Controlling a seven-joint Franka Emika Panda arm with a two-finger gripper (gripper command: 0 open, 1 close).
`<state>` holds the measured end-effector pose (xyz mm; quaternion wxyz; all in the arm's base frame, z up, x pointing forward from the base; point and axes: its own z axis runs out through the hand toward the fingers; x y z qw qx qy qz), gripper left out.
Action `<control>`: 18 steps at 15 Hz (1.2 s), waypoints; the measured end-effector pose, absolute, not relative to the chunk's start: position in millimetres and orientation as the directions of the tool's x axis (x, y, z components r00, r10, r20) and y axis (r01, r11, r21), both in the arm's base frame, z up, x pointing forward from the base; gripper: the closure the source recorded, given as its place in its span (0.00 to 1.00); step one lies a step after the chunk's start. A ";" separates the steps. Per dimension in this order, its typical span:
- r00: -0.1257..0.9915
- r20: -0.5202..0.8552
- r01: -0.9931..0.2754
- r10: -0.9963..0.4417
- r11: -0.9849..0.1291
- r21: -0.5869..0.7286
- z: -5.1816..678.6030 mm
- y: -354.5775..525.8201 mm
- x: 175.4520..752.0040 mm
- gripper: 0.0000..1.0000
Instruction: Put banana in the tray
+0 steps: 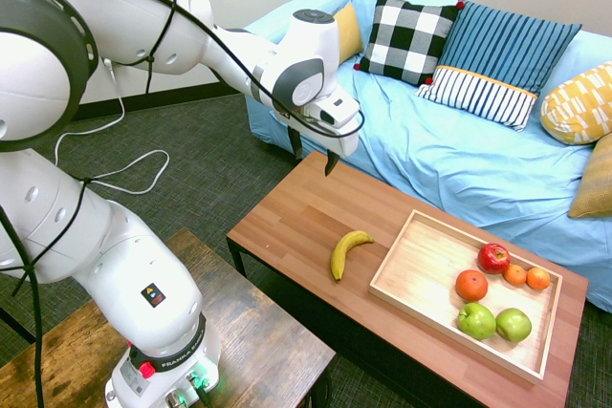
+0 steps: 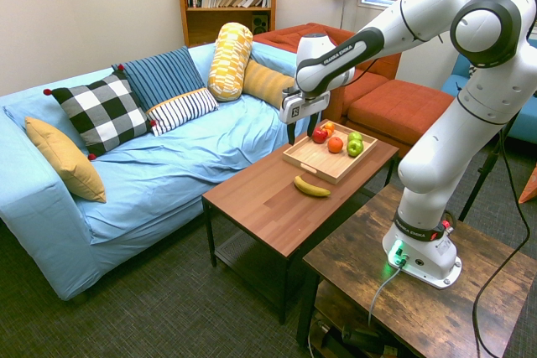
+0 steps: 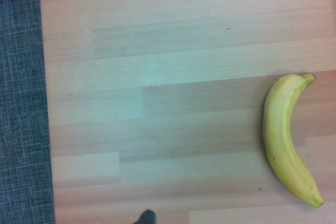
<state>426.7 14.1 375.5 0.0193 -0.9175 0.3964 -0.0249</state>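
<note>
Yellow banana point(image 1: 348, 254) lying on the brown wooden worktop point(image 1: 303, 205), just beside the tray point(image 1: 441, 314), near the worktop's long edge facing the robot's base, pincer point(image 1: 312, 154) spread open above, apart from the banana

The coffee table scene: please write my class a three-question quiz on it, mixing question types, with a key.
1. True or false: the banana lies inside the tray.
2. Multiple choice: how many green apples does the tray hold?
A) one
B) two
C) four
3. Fill in the blank: the jaws of the gripper are ____ (open or shut).

Key: 1. false; 2. B; 3. open
</note>
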 end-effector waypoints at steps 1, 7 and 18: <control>0.685 0.031 -0.726 -0.728 -0.686 -0.055 375.5 14.1 427.7 0.00; 0.645 0.084 -0.757 -0.759 -0.650 -0.064 355.8 3.8 446.5 0.00; 0.498 0.074 -0.866 -0.864 -0.500 -0.002 200.5 -57.0 463.2 0.00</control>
